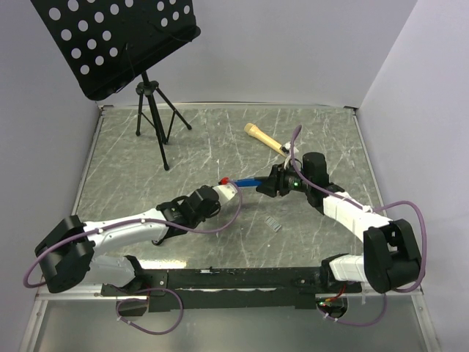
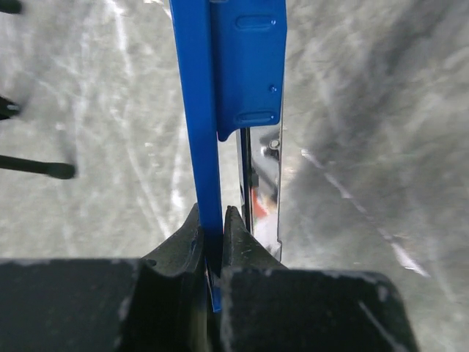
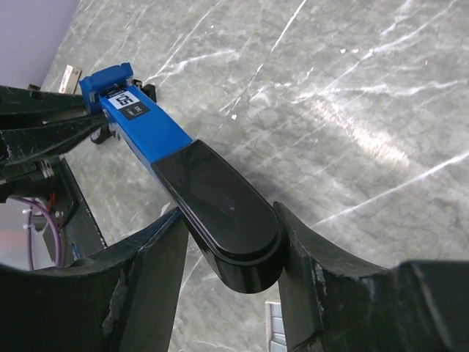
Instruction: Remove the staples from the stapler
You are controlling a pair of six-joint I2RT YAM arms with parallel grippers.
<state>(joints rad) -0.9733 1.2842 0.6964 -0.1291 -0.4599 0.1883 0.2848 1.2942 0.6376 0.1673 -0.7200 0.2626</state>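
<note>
A blue stapler (image 1: 248, 180) w/ a black rounded end is held btwn both grippers, mid-table (image 1: 212, 139). The L gripper (image 2: 213, 231) is clamped on the stapler's thin blue edge; a chrome magazine (image 2: 261, 183) is seen just beside that edge. The R gripper (image 3: 229, 220) is half open around the black end, w/ fingers at both sides. A small grey staples strip (image 1: 272, 224) lies on the table, near the stapler but apart from it, toward the arm bases. A music stand (image 1: 121, 44) is seen far left.

Stapler (image 3: 157, 143) body recorded as matt blue plastic, end cap (image 3: 231, 220) as glossy black; inner rail (image 2: 267, 183) noted as mirror-bright metal.
</note>
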